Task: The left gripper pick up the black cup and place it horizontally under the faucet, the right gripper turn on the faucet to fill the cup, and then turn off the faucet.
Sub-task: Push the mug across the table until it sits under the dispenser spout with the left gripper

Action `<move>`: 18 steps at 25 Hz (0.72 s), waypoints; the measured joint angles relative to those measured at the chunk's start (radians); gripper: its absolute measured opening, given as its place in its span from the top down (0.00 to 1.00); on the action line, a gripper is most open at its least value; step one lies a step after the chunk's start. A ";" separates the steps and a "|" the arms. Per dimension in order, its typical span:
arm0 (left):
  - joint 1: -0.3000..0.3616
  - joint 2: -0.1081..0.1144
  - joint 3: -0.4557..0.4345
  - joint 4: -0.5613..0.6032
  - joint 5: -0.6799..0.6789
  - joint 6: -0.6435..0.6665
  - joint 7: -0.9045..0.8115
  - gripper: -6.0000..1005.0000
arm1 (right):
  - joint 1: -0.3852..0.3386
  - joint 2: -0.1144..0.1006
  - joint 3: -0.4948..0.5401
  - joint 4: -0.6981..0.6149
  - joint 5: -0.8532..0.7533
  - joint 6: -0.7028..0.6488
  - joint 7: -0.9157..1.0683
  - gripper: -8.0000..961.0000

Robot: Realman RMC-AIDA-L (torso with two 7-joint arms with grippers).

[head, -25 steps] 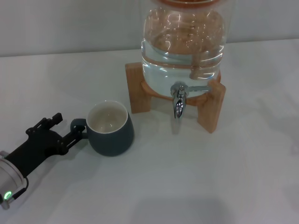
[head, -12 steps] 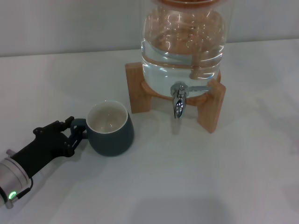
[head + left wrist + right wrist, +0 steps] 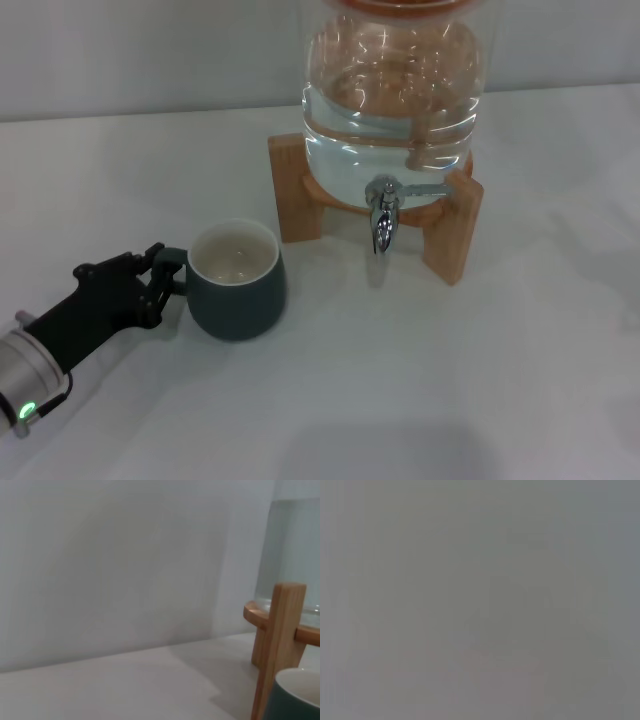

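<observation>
The black cup (image 3: 237, 283), dark charcoal with a cream inside, stands upright on the white table, left of and nearer than the faucet (image 3: 382, 216). My left gripper (image 3: 162, 272) reaches in from the lower left and its fingers are closed on the cup's small loop handle. The chrome faucet sticks out of the clear glass water jar (image 3: 394, 90), with its thin lever pointing right. Nothing stands under the spout. The cup's rim (image 3: 299, 692) shows in the left wrist view. The right gripper is out of view, and the right wrist view shows only grey blur.
The jar sits on a wooden stand (image 3: 452, 228) whose legs flank the faucet; one leg (image 3: 278, 645) shows close by in the left wrist view. The white table (image 3: 420, 400) runs wide in front and to the right. A pale wall stands behind.
My left gripper's fingers went from spread apart beside the handle to closed on it. The cup has shifted slightly. The faucet lever has not moved.
</observation>
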 joint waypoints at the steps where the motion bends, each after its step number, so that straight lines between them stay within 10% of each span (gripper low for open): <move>1: -0.003 0.000 0.000 0.002 0.001 -0.002 0.000 0.83 | 0.000 0.000 -0.002 0.000 0.000 0.000 0.000 0.20; 18: -0.144 -0.020 0.128 -0.045 -0.024 -0.011 -0.003 0.83 | 0.005 0.003 -0.009 0.005 -0.006 0.010 0.002 0.20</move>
